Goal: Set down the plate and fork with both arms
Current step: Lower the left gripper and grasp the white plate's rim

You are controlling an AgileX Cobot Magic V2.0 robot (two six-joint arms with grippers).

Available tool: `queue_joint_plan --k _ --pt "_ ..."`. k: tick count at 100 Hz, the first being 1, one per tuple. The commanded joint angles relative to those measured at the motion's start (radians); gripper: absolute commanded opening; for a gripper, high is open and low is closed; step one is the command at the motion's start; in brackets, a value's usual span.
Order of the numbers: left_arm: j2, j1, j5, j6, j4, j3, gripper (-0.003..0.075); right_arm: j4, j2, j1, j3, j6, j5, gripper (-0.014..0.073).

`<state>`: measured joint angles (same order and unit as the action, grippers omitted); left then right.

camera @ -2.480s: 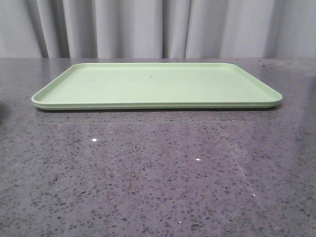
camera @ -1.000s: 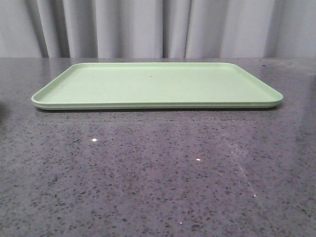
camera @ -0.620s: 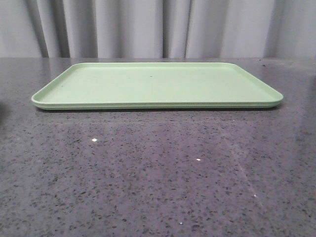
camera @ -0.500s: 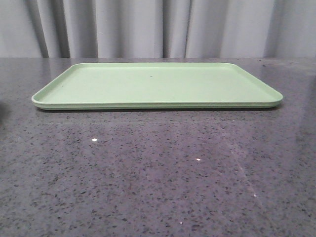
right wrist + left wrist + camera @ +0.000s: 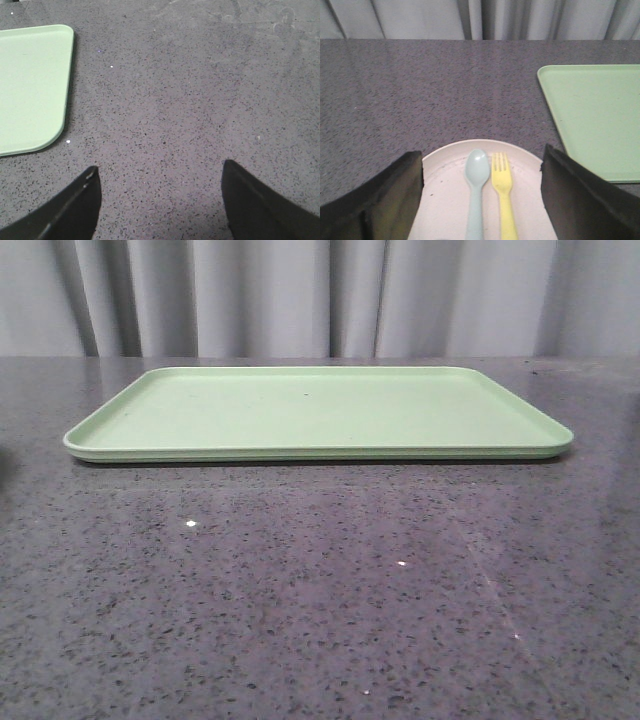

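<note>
In the left wrist view a pale pinkish-cream plate (image 5: 445,200) lies on the dark stone table. On it rests a yellow fork (image 5: 503,195), tines away from the wrist, beside a pale blue-grey spoon (image 5: 476,190). My left gripper (image 5: 481,167) hovers over the plate, open, one black finger past each side of the dish, holding nothing. My right gripper (image 5: 159,175) is open over bare table, with nothing between its fingers. Neither gripper, plate nor fork shows in the front view.
A flat rectangular light-green tray (image 5: 320,410) lies at the middle of the speckled grey table (image 5: 320,600); its corner shows in the left wrist view (image 5: 600,120) and the right wrist view (image 5: 30,85). Grey curtains (image 5: 320,295) hang behind.
</note>
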<state>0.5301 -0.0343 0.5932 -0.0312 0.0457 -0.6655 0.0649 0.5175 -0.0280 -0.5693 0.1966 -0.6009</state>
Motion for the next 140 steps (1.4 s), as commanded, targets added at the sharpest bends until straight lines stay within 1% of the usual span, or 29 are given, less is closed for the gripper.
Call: queue_joint_plan --k 1,10,22,51,65,79,89,96,101,126,140 --pt "0.019 -0.035 -0.008 -0.057 -0.063 -0.062 0.0478 0.006 0.019 0.005 -0.037 -0.002 0.061 0.0516" --pt "0.044 -0.080 0.045 -0.073 -0.127 -0.100 0.0478 0.006 0.026 0.012 -0.037 -0.002 0.060 0.0516" --pt "0.106 -0.123 0.095 -0.073 -0.155 -0.138 0.0478 0.006 0.043 0.017 -0.037 -0.002 0.058 0.0516" --pt "0.281 -0.175 0.090 -0.080 -0.146 -0.173 0.0478 0.007 0.046 0.017 -0.037 -0.003 0.058 0.0516" --pt "0.379 -0.220 0.098 -0.080 -0.130 -0.187 0.0478 0.023 0.046 0.037 -0.037 -0.003 0.060 0.0516" --pt "0.476 -0.264 0.165 -0.080 -0.105 -0.221 0.0478 0.026 0.046 0.056 -0.037 -0.003 0.062 0.0516" --pt "0.534 -0.289 0.215 -0.037 -0.086 -0.244 0.0478 0.026 0.046 0.056 -0.037 -0.003 0.066 0.0516" --pt "0.575 -0.293 0.257 0.010 -0.059 -0.265 0.0478 0.026 0.046 0.056 -0.037 -0.003 0.066 0.0516" --pt "0.601 -0.295 0.270 0.015 -0.055 -0.274 0.0478 0.026 0.046 0.056 -0.037 -0.003 0.066 0.0516" --pt "0.696 -0.295 0.271 0.031 -0.057 -0.292 0.0478 0.026 0.046 0.057 -0.037 -0.003 0.067 0.0516" --pt "0.737 -0.295 0.279 0.031 -0.029 -0.292 0.0468 0.026 0.048 0.056 -0.037 -0.003 0.071 0.0516"
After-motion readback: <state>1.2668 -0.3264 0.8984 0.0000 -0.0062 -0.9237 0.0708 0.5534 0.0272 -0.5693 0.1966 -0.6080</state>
